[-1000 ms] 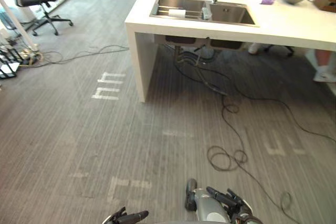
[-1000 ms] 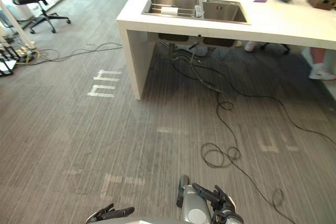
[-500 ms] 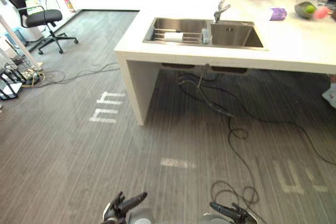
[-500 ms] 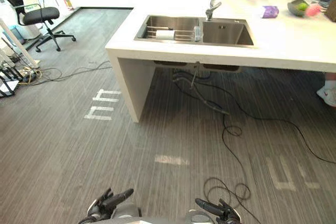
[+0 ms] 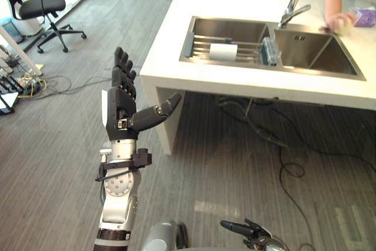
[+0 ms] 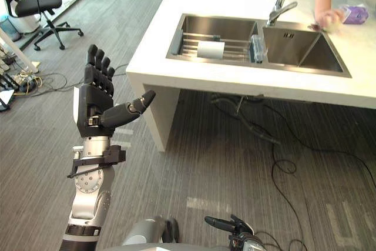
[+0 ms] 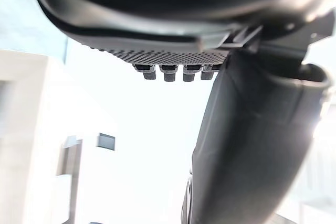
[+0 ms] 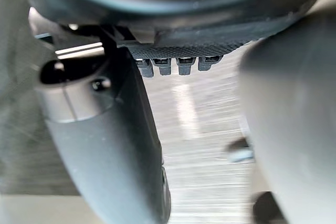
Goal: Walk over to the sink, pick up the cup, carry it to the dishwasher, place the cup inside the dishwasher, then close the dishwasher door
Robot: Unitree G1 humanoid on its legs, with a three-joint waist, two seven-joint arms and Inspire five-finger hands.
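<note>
A white cup (image 5: 223,51) lies on its side on the wire rack in the left basin of the steel sink (image 5: 202,27), which is set in a white counter (image 5: 170,57). A blue-grey and clear plastic piece sits at the divider between the basins. My left hand (image 5: 121,101) is raised in front of the counter's near corner, open, fingers straight up and thumb out, well short of the cup and holding nothing. Low over the floor, my right hand (image 5: 247,228) is open with its fingers relaxed and empty.
A person's hand (image 5: 333,20) rests on the counter beside the faucet (image 5: 292,10), next to a purple cloth (image 5: 365,16). Cables (image 5: 276,145) trail over the floor under the counter. An office chair (image 5: 35,5) stands far left.
The camera has come closer to the sink. My left arm has risen from low at the frame's bottom to chest height with the hand spread. The right hand stays low.
</note>
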